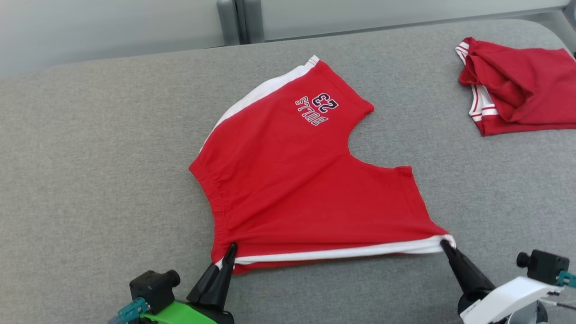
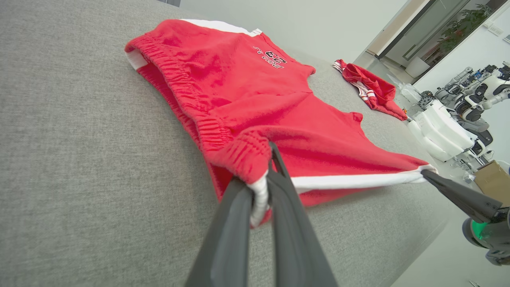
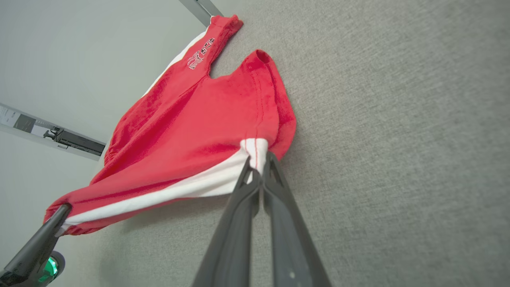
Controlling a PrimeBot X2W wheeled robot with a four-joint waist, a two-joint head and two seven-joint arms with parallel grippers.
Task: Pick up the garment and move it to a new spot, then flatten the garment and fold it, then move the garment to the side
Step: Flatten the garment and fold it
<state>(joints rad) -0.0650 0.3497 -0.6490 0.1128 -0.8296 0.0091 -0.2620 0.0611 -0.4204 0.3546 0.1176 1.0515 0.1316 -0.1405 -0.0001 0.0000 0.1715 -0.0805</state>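
Observation:
The garment (image 1: 288,180) is a pair of red shorts with white side stripes and a "BULLS 23" print, spread over the grey padded table (image 1: 90,180). Its near edge is lifted and stretched taut between my two grippers. My left gripper (image 1: 231,249) is shut on the waistband corner of the garment (image 2: 239,155), with the white stripe pinched between its fingers (image 2: 263,191). My right gripper (image 1: 445,245) is shut on the leg-hem corner of the garment (image 3: 207,119), at the white stripe beside its fingertips (image 3: 257,167). The far leg with the print lies flat on the table.
A second red piece of clothing (image 1: 517,85) with white trim lies crumpled at the table's far right. A pale wall and a grey post (image 1: 234,20) stand behind the table. In the left wrist view, other robots and white boxes (image 2: 446,127) stand on the floor past the table's edge.

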